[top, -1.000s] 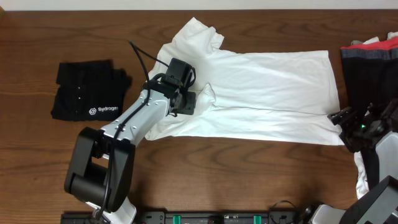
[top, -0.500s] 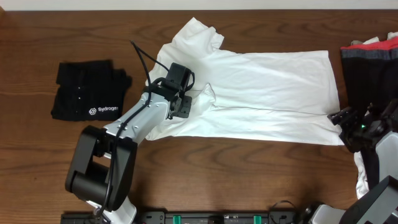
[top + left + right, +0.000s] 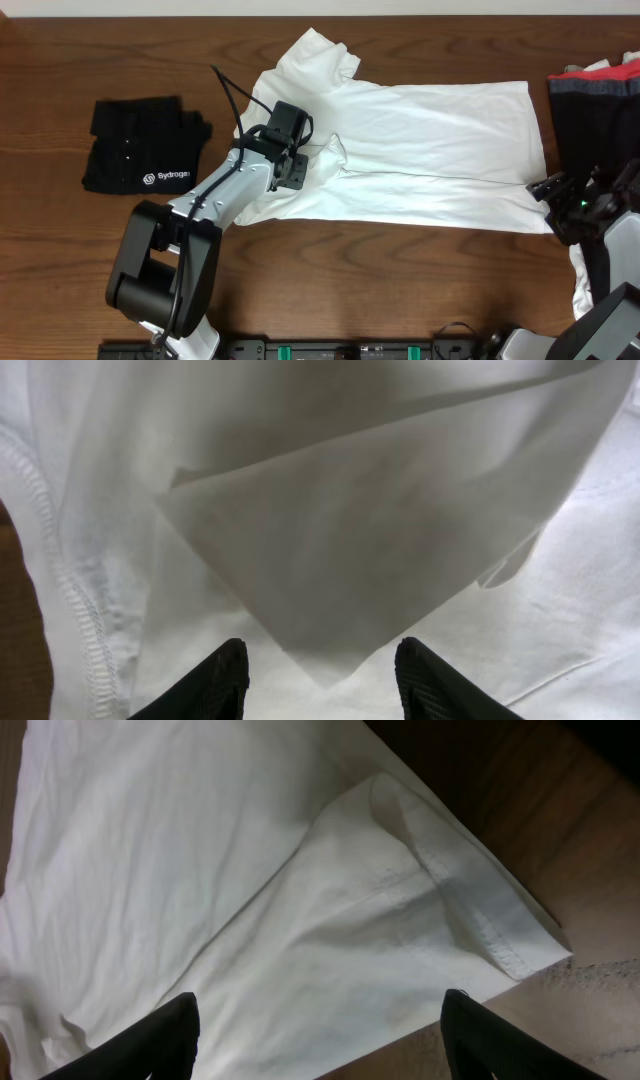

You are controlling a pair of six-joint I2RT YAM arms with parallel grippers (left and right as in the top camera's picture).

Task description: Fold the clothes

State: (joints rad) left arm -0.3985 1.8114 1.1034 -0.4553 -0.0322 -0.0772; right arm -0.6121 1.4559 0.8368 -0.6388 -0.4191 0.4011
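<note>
Both grippers at the white T-shirt (image 3: 430, 150), nothing clamped!

Spread sideways across the middle of the brown table (image 3: 400, 285), plain white and mostly smooth, with one short sleeve poking toward the far edge and a small puckered ridge of cloth near the sleeve end. Right at that ridge, the left gripper (image 3: 322, 678): fingers (image 3: 228, 675) partway apart, a loose pointed flap (image 3: 330, 560) of the white fabric lying between the tips, gaps on both sides, not pinched. Over at the hem end, the right gripper (image 3: 320, 1035): spread wide over the stitched corner, gripping nothing. Off to the left, well apart, a folded black shirt (image 3: 140, 160) with white lettering; at the far right edge, a dark garment (image 3: 595, 100) with a red trim.
</note>
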